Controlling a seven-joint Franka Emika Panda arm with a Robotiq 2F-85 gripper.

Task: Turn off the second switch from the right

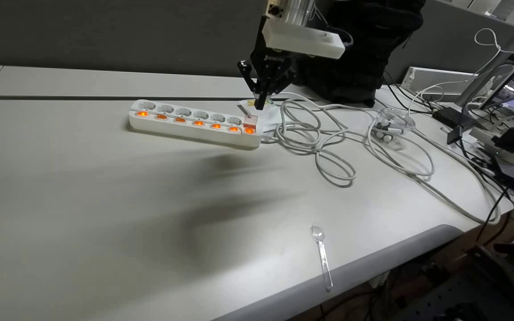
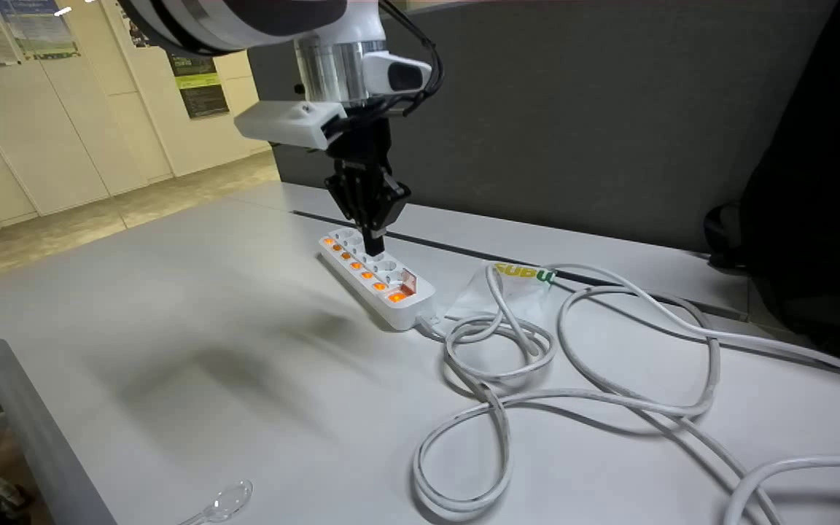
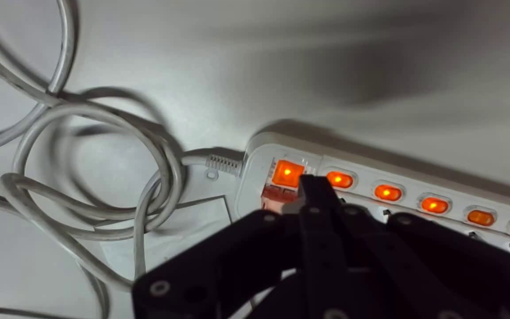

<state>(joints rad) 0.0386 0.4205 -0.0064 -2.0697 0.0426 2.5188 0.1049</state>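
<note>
One gripper (image 3: pixel 313 184), its fingers (image 3: pixel 319 197) together, hangs over one power strip (image 1: pixel 194 134) with seven switches (image 1: pixel 199 123), six sockets (image 1: pixel 201 115).

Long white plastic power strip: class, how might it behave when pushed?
The power strip probably won't tip, since it lies flat, long and low. It might slide on the smooth pale table, though the looped grey cable at its end could drag.
</note>
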